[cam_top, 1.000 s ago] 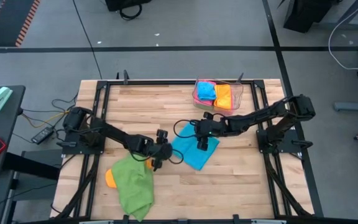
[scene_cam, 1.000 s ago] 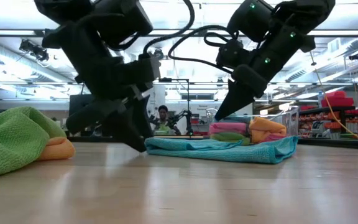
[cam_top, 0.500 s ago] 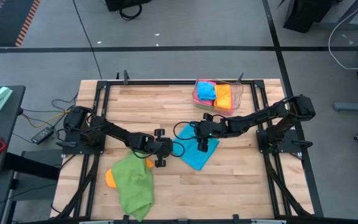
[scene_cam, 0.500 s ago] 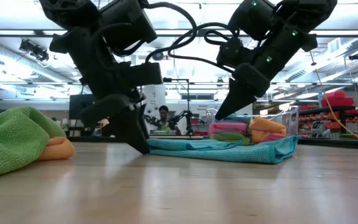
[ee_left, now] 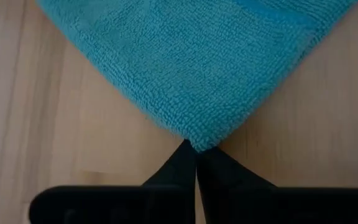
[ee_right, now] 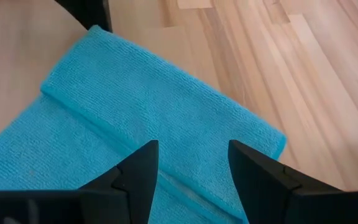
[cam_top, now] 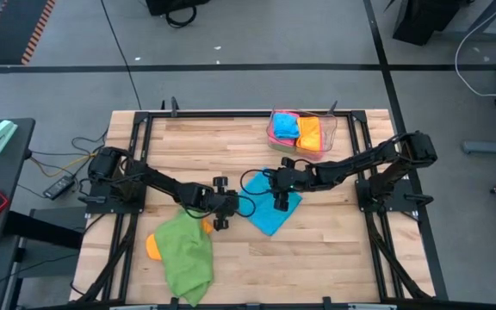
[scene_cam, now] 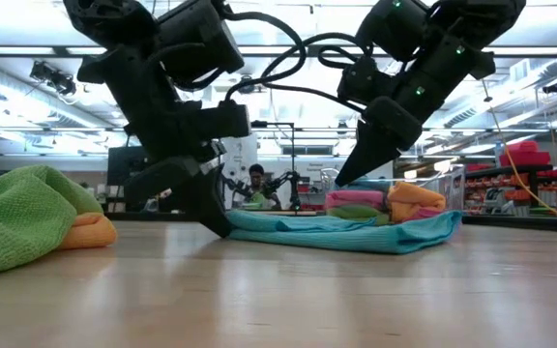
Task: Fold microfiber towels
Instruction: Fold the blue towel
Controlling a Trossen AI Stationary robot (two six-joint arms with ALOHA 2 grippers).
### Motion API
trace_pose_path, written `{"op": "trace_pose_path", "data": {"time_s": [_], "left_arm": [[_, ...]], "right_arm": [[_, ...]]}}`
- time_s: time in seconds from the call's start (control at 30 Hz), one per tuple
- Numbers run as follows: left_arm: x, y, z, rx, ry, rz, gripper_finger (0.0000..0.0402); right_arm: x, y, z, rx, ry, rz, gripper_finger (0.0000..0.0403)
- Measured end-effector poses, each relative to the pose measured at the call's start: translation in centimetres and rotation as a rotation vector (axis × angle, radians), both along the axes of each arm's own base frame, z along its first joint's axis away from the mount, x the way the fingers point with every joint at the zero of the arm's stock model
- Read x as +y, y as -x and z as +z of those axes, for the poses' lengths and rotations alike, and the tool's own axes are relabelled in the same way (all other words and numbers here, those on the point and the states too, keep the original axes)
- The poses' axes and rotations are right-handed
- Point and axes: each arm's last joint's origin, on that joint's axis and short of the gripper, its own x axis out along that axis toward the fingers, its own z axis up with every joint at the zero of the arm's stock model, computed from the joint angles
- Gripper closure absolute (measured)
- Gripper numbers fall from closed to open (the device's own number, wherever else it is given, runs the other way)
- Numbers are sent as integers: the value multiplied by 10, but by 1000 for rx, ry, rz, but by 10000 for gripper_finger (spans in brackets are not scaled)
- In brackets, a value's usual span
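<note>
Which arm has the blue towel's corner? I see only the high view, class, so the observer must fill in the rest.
Observer: The left gripper; its wrist view shows the fingers shut on the blue towel's corner.
Operator: And the right one?
Observer: The right gripper is open above the towel's middle.
Operator: Is the towel flat?
Observer: The low view shows it lying folded on the table.
</note>
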Motion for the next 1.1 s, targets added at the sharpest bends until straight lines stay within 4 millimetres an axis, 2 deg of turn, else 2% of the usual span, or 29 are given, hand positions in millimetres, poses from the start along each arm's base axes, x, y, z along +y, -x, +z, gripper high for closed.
{"op": "trace_pose_path", "data": {"time_s": [0.27,0.5,0.7,0.8,0.93,1.1], "left_arm": [[2,11,-3,169,-192,-128,394],[9,21,-6,328,-424,-209,374],[16,19,-5,316,-460,-163,375],[17,19,-5,308,-452,-135,347],[15,20,-2,296,-443,-113,286],[16,25,6,280,-425,-59,213]], "right_arm": [[8,-1,1,-22,-21,36,200],[12,-3,3,-49,-25,48,200],[12,-3,4,-53,-25,47,200],[14,-2,2,-36,-24,54,200],[17,1,-1,5,-33,67,200],[25,-2,-19,69,-29,95,200]]}}
